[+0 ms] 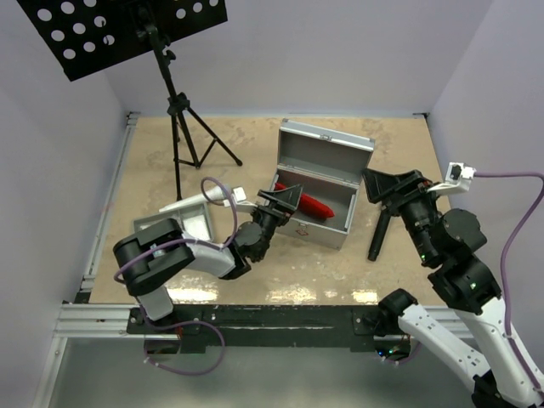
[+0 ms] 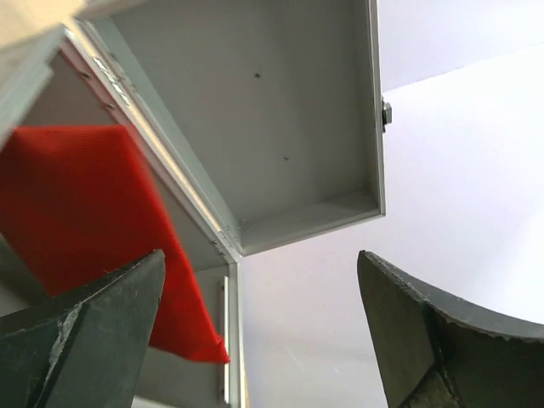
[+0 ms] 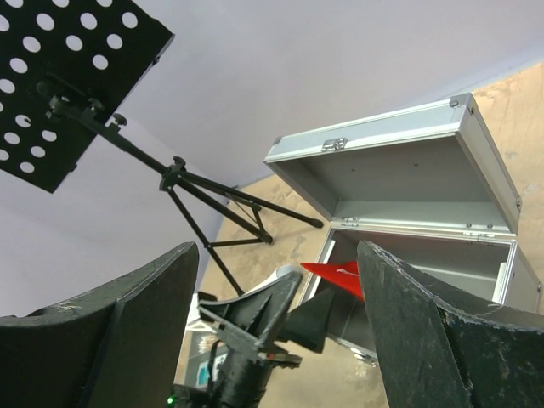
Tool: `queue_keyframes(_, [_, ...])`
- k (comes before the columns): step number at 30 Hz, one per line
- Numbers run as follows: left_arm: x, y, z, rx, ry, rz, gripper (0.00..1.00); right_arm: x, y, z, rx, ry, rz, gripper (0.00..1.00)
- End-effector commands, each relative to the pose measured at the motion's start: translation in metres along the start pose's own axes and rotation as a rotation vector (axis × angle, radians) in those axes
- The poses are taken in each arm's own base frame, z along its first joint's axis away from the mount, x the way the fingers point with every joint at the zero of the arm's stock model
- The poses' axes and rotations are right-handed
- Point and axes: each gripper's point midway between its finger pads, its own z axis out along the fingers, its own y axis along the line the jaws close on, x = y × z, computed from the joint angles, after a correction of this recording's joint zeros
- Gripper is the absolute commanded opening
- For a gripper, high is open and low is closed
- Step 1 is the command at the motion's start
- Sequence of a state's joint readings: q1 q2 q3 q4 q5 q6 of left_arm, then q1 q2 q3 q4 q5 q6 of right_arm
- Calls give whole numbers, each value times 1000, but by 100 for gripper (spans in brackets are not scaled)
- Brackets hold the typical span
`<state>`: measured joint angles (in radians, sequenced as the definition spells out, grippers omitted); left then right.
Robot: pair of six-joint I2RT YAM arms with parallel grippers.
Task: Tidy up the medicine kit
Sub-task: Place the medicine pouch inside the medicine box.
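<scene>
Left gripper (image 1: 282, 201) hangs over the near-left corner of the case (image 1: 327, 161) with its jaws spread wide and nothing between them. In the left wrist view, one finger (image 2: 93, 340) overlaps the near edge of the red pouch (image 1: 314, 206). Whether it touches the fabric cannot be told. The other finger stands out over bare wall and floor beyond the case.

The case sits in the middle of the table (image 1: 255, 140), a little toward the far side. It is open, with its lid upright on the far edge and the grey inside of the lid facing the arms. The pouch reaches inside the case from its left end past the middle, slanting from far-left to near-right. Part of it is hidden by the left gripper in the top view.

The right gripper (image 1: 378, 208) is just to the right of the case and apart from it. Its jaws are also parted and hold nothing. The right wrist view looks left across the open case, with the red of the pouch showing inside the left wall.

A grey tray (image 1: 194, 223) rests on the table to the left of the case, partly covered by the left arm. Its contents are too small to make out. The black stand (image 1: 181, 119) is at the far left, well apart from the case.
</scene>
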<state>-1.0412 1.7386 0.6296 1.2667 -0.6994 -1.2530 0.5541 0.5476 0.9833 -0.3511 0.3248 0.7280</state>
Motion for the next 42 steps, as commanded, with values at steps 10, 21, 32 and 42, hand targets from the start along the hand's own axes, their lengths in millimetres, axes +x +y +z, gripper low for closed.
queue_keyframes(10, [-118,-98,-79,257,-128,3,100,15,0,11,-35,31,-47,79])
queue_keyframes(21, [-184,-47,-112,-485,-1,797,100,100,-3,53,-125,316,-232,73])
queue_keyframes(32, [-235,73,-139,-821,143,704,94,137,29,58,-203,364,-304,71])
queue_keyframes(42, [-267,130,-119,-986,259,708,79,141,33,59,-254,351,-331,73])
